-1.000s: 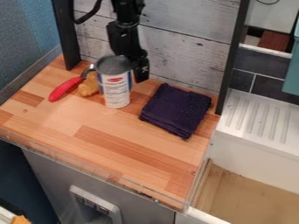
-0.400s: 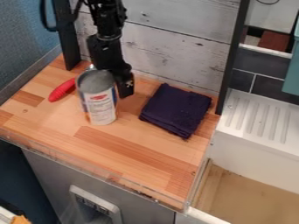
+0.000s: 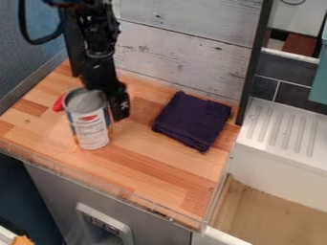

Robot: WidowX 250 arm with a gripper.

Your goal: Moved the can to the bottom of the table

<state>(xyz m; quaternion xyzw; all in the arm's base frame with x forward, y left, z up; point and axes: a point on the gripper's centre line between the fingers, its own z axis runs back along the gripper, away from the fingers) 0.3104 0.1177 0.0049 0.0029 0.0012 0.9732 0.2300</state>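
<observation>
The black gripper (image 3: pixel 117 101) hangs over the left half of the wooden counter (image 3: pixel 147 162), shut on the can. One side of it lies along the can's right; its other side is hidden behind the can. Upright in this grip is the can (image 3: pixel 91 125), with a grey top and a white, blue and red label. Whether its base touches the wood, I cannot tell.
A folded dark purple cloth (image 3: pixel 193 120) lies right of the can. Part of a red-handled utensil (image 3: pixel 59 104) shows behind the can's left side. A clear low rim (image 3: pixel 137 200) edges the counter's front, and a white sink (image 3: pixel 275 160) adjoins on the right.
Gripper and can have moved together toward the front left of the counter. The can now covers most of the red handle, and the orange-brown item once beside it is hidden.
</observation>
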